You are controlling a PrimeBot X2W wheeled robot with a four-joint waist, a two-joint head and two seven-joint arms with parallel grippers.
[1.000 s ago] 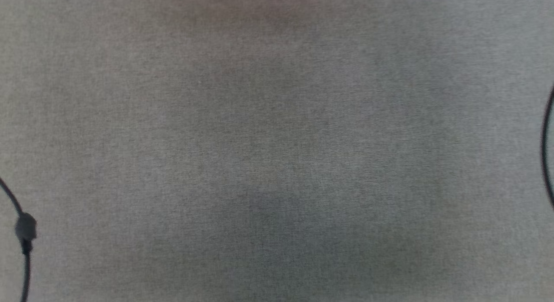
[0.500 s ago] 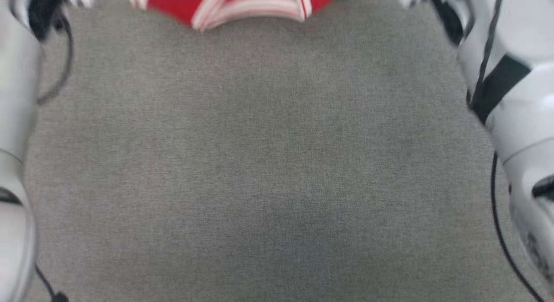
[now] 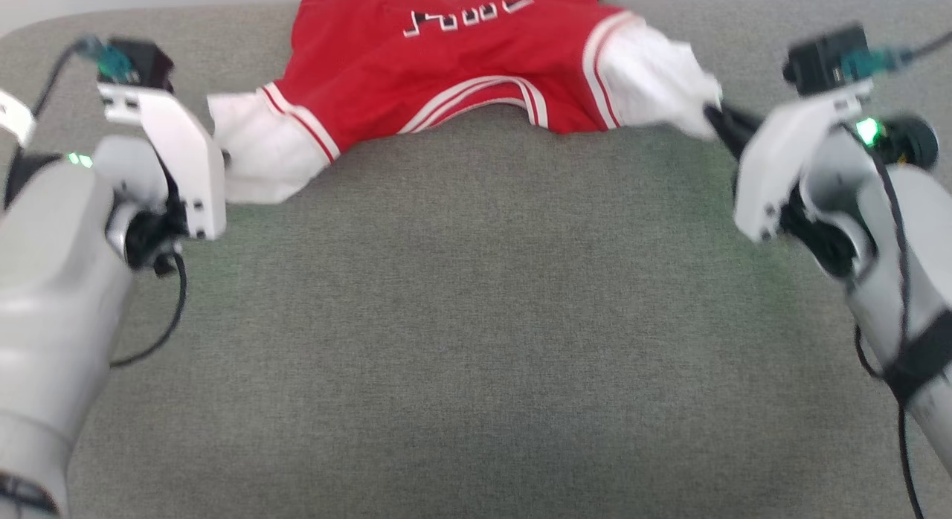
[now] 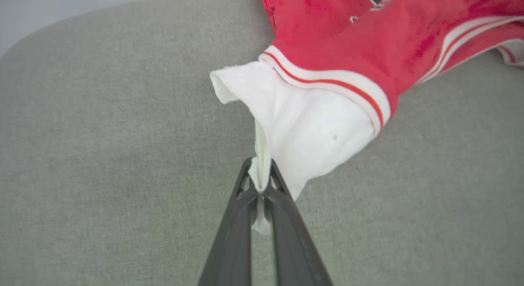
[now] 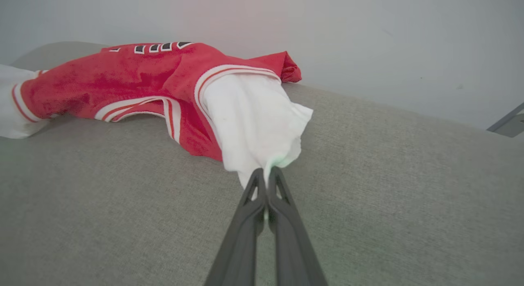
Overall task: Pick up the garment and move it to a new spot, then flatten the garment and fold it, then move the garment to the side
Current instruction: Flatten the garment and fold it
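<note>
Head view: the garment is lying across the far middle of the grey cloth surface. Its red body is bunching up, the black lettering is facing up near the far edge, and a striped trim band is curving along the near side. The left gripper is sitting at the left, touching the left-side sleeve. Its fingers are mostly hiding behind the white wrist bracket, so the grip isn't reading clearly here. The right gripper is sitting at the right, blurry, with its dark tips going into the right-side sleeve.

Left wrist view: the left gripper is clenching a pinch of the left-side sleeve at its edge, with a scrap of white cloth poking down between the fingers. The red part of the garment is running off to the upper right over the grey cloth surface.

Right wrist view: the right gripper is pressing its fingers together on the edge of the right-side sleeve. The garment is stretching away to the left across the grey cloth surface, sagging in the middle. The left-side sleeve is showing at the left edge, and a pale wall is standing behind.
</note>
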